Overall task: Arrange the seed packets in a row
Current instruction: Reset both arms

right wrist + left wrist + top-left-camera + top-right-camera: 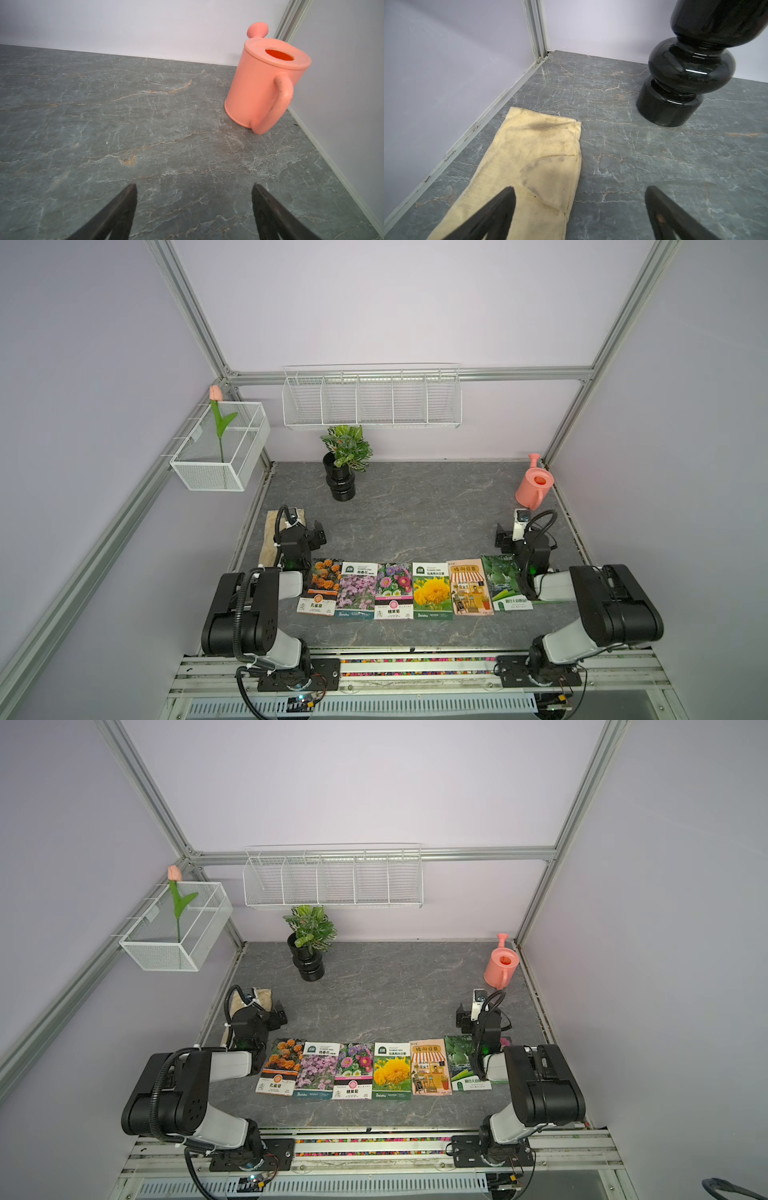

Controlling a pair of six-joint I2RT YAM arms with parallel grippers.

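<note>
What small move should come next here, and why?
Probably just retract the left pincer and right pincer to rest: both stand open and empty beyond the row, and all seven packets already lie face up, side by side in one line.

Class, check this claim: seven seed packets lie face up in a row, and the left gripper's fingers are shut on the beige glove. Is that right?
Not quite. The fingers of the left gripper stand wide apart, shut on nothing; the beige glove lies flat on the table, as the left wrist view shows. The seven seed packets do lie face up in a row.
</note>
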